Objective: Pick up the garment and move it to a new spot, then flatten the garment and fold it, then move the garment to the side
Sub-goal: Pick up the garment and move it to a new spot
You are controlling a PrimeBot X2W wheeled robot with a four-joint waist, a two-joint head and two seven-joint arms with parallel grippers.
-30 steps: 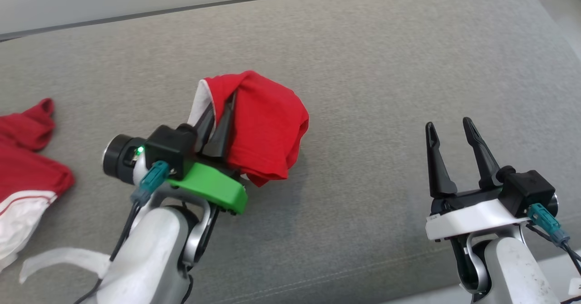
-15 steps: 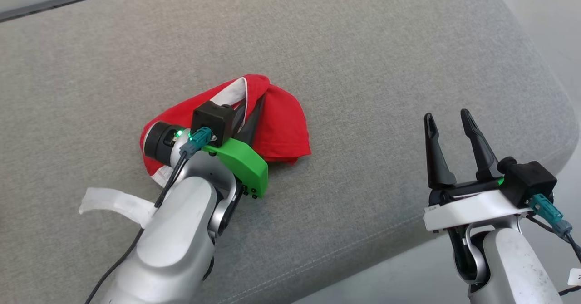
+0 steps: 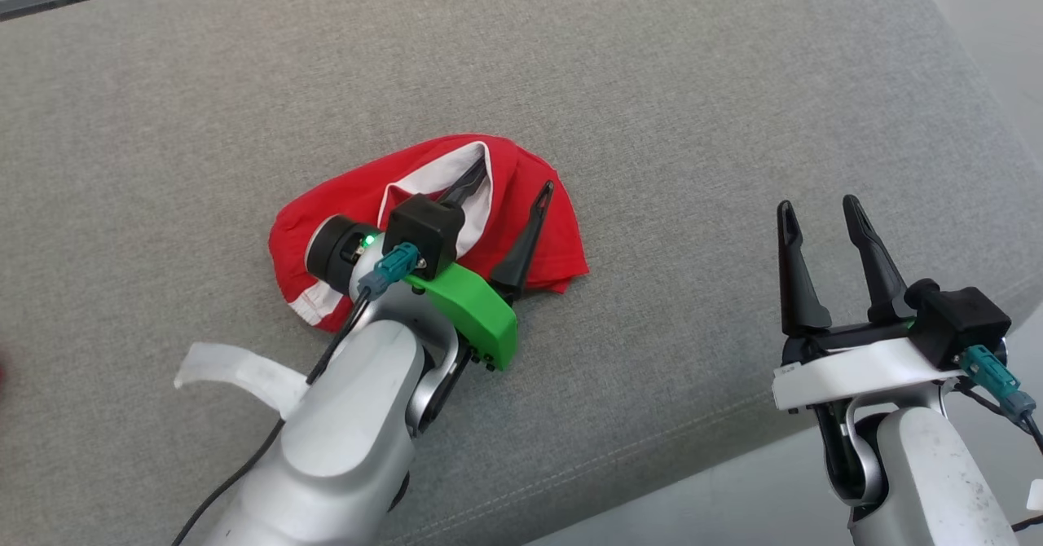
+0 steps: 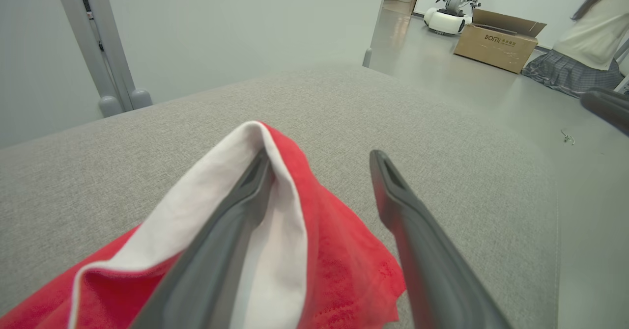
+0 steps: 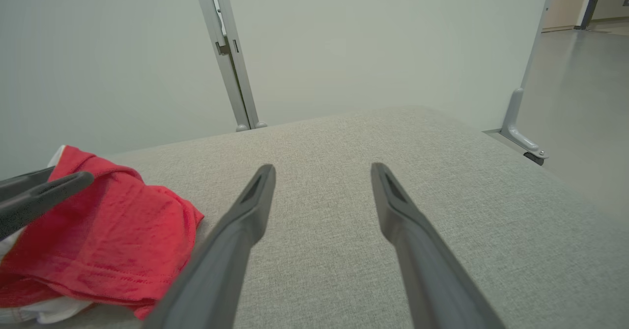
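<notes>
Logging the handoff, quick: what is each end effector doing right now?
Left end effector: open, one finger tucked in a fold of the red garment, gripping nothing.
Right end effector: open, empty, above the grey cushion.

garment (image 3: 358, 200) | red, white lining | crumpled heap | lying on grey cushion (image 3: 652, 81)

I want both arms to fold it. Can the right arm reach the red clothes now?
Probably yes. Only bare grey cushion lies between the open right tool and the red garment. The left tool, open over it, might crowd it.
</notes>
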